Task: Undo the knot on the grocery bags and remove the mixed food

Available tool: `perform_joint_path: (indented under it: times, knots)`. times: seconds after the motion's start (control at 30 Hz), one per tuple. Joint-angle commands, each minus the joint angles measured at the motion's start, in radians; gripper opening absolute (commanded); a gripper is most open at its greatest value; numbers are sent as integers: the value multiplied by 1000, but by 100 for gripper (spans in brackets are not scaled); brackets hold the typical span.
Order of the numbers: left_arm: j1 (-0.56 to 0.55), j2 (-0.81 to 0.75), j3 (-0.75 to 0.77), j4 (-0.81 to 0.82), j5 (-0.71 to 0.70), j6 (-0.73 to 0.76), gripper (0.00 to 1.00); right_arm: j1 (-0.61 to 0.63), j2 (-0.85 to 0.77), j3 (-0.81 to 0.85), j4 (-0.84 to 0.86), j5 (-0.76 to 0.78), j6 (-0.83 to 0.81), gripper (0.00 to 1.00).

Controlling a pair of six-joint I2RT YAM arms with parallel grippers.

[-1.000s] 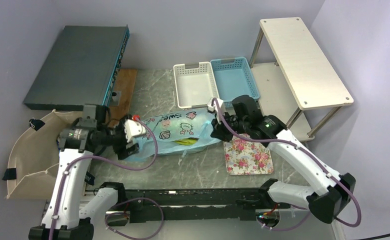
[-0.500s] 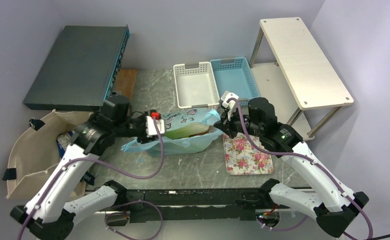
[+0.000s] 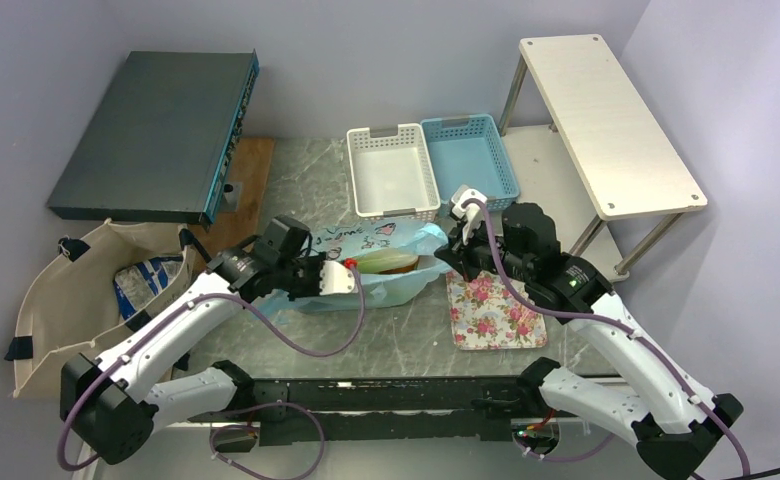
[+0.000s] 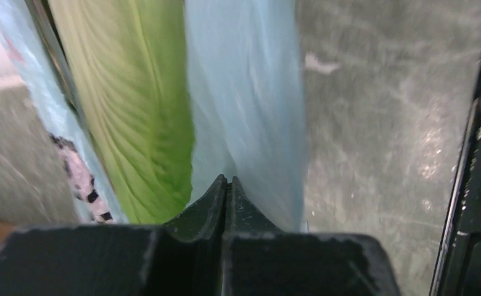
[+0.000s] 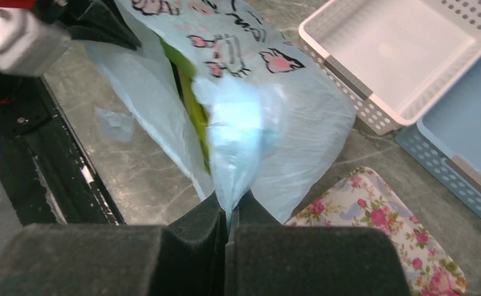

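Light-blue plastic bag (image 3: 404,286) lies on the marble table (image 3: 366,340) between the two arms, just in front of the white basket (image 3: 391,170). The left gripper (image 4: 226,182) has its jaws pressed together, empty, over the bag's thin film beside the pale-green cabbage (image 4: 139,111) that shows inside. The right gripper (image 5: 227,206) is clamped on a bunched fold at the bag's right end, near a floral tray (image 5: 398,228). A canvas tote (image 3: 56,300) sits far left with a chip bag (image 3: 146,282) in it
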State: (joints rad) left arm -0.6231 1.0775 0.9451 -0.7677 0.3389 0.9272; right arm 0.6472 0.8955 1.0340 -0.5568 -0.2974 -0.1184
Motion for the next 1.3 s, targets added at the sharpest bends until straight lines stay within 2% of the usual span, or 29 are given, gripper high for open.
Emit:
perform_joint_path:
  times: [0.0,0.07,0.1,0.13,0.2,0.27,0.3,0.37,0.4,0.43,0.5,0.57,0.6,0.67,0.7,0.77,0.83,0.9,1.07,1.27]
  knots:
    - [97,-19,-29,85,-176,3,14,-13,-6,32,-12,96,5,0]
    - [201,-8,-2,118,-193,-34,36,-18,1,36,-27,100,-4,0]
    - [246,0,19,120,-180,-58,54,-20,11,38,-38,114,-2,0]
    - [291,6,45,106,-136,-77,67,-26,23,43,-49,133,4,0]
    - [364,-4,76,77,-8,-96,81,-56,47,54,-67,132,-2,0]
    - [388,-35,81,52,131,-74,98,-65,68,79,-70,79,-23,0]
    - [389,-52,75,53,198,-57,99,-65,78,101,-72,29,-41,12]
    - [384,-73,71,58,289,-62,99,-64,106,158,-75,-74,-83,55]
    - [379,-71,77,58,312,-74,99,-57,122,195,-76,-112,-99,71]
    - [375,-65,87,47,330,-79,99,-47,139,242,-78,-139,-115,82]
    - [374,-42,117,8,353,-86,99,-22,172,317,-78,-166,-146,91]
    - [373,-32,134,-23,364,-75,99,11,204,381,-81,-209,-191,94]
    - [374,-44,127,-27,374,-76,99,73,231,425,-66,-201,-236,94]
    - [373,-58,113,-16,377,-78,99,167,262,455,-53,-178,-311,91]
    - [374,-61,111,-13,378,-86,98,203,275,461,-50,-179,-357,82]
    - [376,-60,112,-32,384,-81,93,250,305,457,-47,-186,-448,55]
    - [376,-54,118,-58,386,-70,87,275,345,444,-43,-183,-509,34]
    - [379,-53,122,-77,378,-64,80,284,386,428,-36,-166,-553,19]
    - [394,-72,104,-73,358,-60,67,289,439,375,-33,-111,-669,10]
    - [409,-79,92,-61,347,-62,58,287,461,308,-112,-76,-849,2]
